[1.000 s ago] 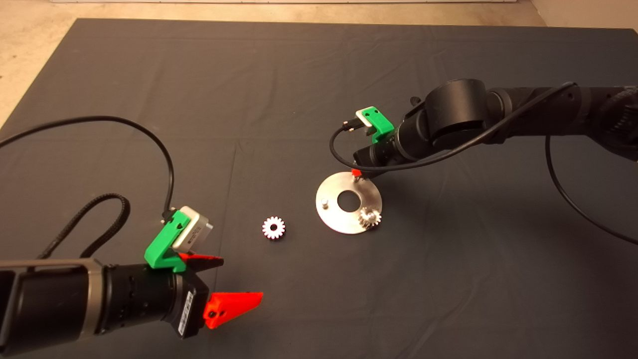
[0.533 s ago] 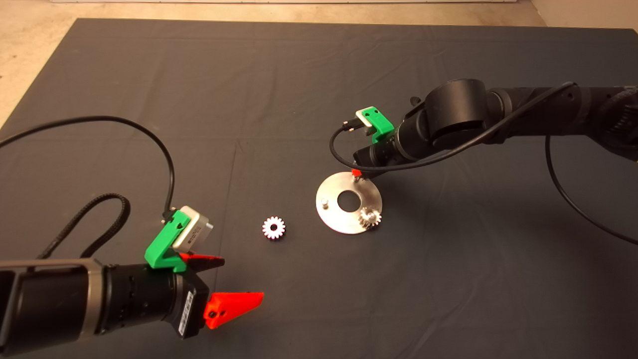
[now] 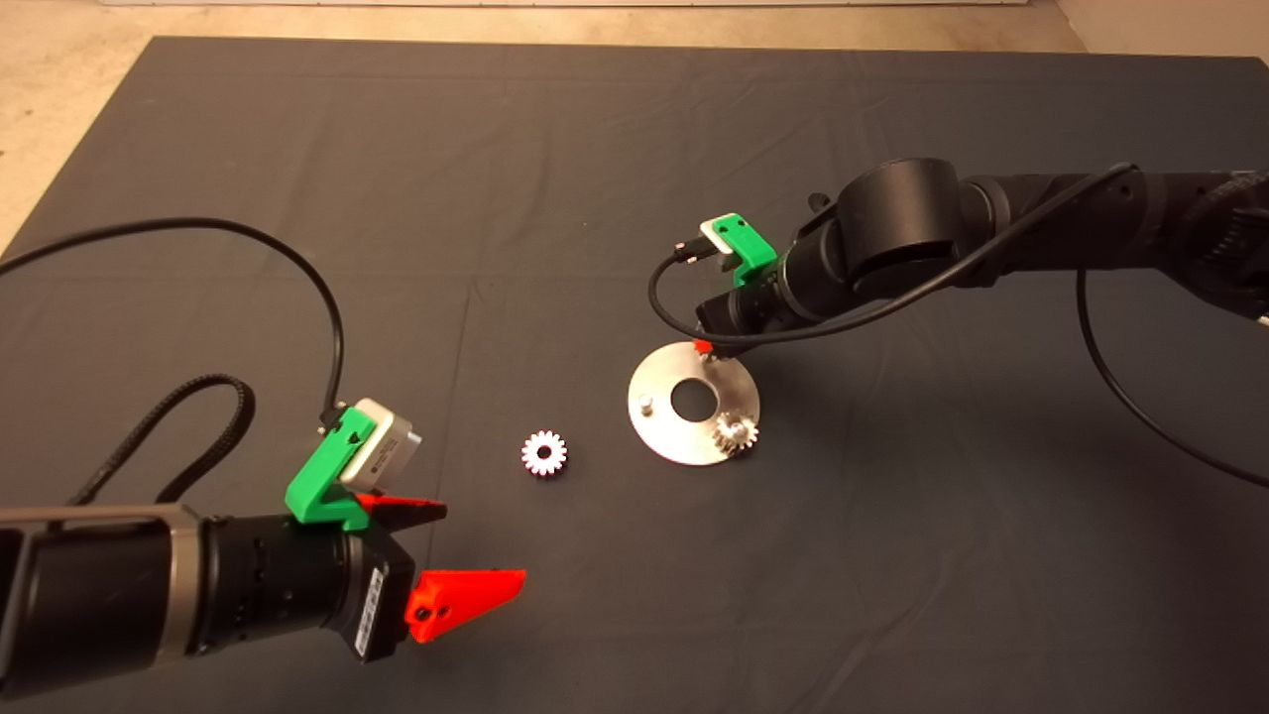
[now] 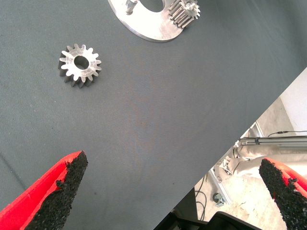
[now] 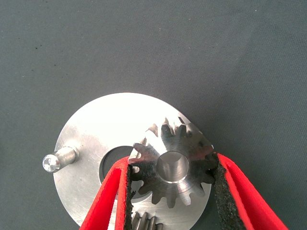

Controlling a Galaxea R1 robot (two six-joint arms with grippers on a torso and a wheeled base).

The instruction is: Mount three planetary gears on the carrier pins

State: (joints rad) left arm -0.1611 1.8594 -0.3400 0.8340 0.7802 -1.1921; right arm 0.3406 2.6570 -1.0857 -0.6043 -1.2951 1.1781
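The aluminium disc (image 3: 662, 426) lies mid-mat. A dark gear (image 3: 735, 433) sits on its near-right pin, and the left pin (image 3: 645, 403) is bare. My right gripper (image 3: 705, 347) is over the disc's far rim. In the right wrist view it (image 5: 172, 160) is shut on a dark gear (image 5: 172, 167); a pin top shows in that gear's centre hole, above the disc (image 5: 96, 129). The bright silvery gear (image 3: 544, 453) lies flat on the mat left of the disc, and also shows in the left wrist view (image 4: 80, 64). My left gripper (image 3: 483, 542) is open and empty near the front left.
The dark mat (image 3: 595, 178) spreads wide around the disc, with a fold line running down its middle. Black cables loop from both arms over the mat. Past the mat's edge, the left wrist view shows floor and a stand (image 4: 268, 143).
The right gripper and its wrist have shifted slightly to the left over the disc's far rim. The left gripper has drifted a little. Gears and disc have not moved.
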